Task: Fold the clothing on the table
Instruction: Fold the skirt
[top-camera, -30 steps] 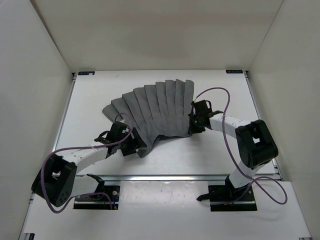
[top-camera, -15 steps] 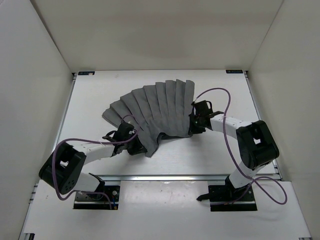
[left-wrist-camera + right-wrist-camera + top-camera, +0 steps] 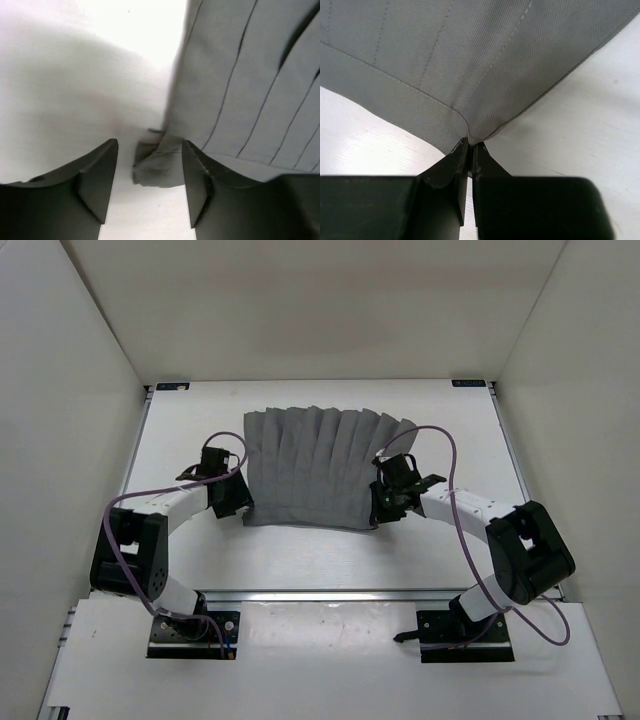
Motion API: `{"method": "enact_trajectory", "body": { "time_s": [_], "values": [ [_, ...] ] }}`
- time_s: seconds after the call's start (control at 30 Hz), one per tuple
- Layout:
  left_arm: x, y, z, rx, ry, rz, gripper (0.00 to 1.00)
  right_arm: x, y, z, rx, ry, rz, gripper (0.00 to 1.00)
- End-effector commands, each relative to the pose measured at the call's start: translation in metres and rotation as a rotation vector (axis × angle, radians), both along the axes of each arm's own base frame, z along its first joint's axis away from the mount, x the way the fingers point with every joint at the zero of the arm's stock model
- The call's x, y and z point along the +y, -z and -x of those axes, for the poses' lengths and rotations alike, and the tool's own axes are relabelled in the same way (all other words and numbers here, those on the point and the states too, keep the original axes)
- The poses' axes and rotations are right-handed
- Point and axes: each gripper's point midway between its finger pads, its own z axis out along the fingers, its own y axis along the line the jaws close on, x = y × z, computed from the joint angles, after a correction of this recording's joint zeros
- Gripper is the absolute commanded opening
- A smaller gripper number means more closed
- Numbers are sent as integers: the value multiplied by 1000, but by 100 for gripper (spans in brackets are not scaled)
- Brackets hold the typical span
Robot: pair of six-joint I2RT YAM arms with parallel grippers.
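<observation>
- The clothing (image 3: 315, 465) is a grey, matte pleated garment, spread out flat in a rough rectangle.
- Its long pleat lines run side by side from the far edge to the near hem, and stitching shows along the hem.
- It lies about midway across the worktop (image 3: 450, 550), towards the far side, with its near hem almost straight.
- Its near left corner is bunched into a small crumpled fold resting on the surface.
- Its near right corner narrows to a rounded tip.
- The worktop is white, flat and rectangular, with a thin metal edge.

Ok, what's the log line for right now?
left tool: open at clothing corner | right tool: shut on clothing corner | clothing: spread on table
</observation>
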Motion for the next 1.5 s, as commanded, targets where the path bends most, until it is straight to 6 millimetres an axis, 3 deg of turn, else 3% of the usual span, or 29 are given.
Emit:
{"method": "enact_trajectory", "body": {
  "time_s": [0.0,0.2,0.43,0.47,0.6,0.67,0.73,0.83,0.9,0.97,1.0,1.07,1.2,1.27,1.47],
  "values": [
    [11,-3,18,16,39,-67,66,-6,-1,2,-4,22,15,0],
    [17,9,44,23,21,-61,72,-5,0,1,-3,21,0,0],
    [-6,12,38,27,69,-49,71,-3,-2,1,-8,22,-10,0],
    [0,15,37,41,59,-93,70,-4,1,2,-1,22,0,0],
    [-5,15,33,51,105,-179,64,-3,-7,-1,-25,23,-20,0],
    [-1,20,41,85,118,-222,61,-5,-7,-3,-24,36,-23,0],
    [-3,20,40,85,132,-241,51,-6,-7,-2,-25,30,-23,0],
    [2,25,44,111,145,-298,48,-4,-8,-3,-28,20,-26,0],
    [3,27,47,128,166,-331,38,-3,-7,-1,-24,17,-26,0],
    [1,29,48,134,186,-354,11,-5,-9,-3,-29,26,-30,0],
    [1,29,49,137,195,-356,3,-6,-7,-1,-20,23,-21,0],
    [1,31,50,143,202,-339,0,-8,-8,-5,-26,39,-26,0],
    [0,9,41,109,220,-296,0,-16,-28,-8,-54,62,-46,0],
    [-5,-17,35,39,229,-257,0,-17,-44,-11,-85,61,-72,0],
    [-8,-70,45,-69,256,-178,0,-37,-109,-18,-187,111,-161,0]
  ]
}}
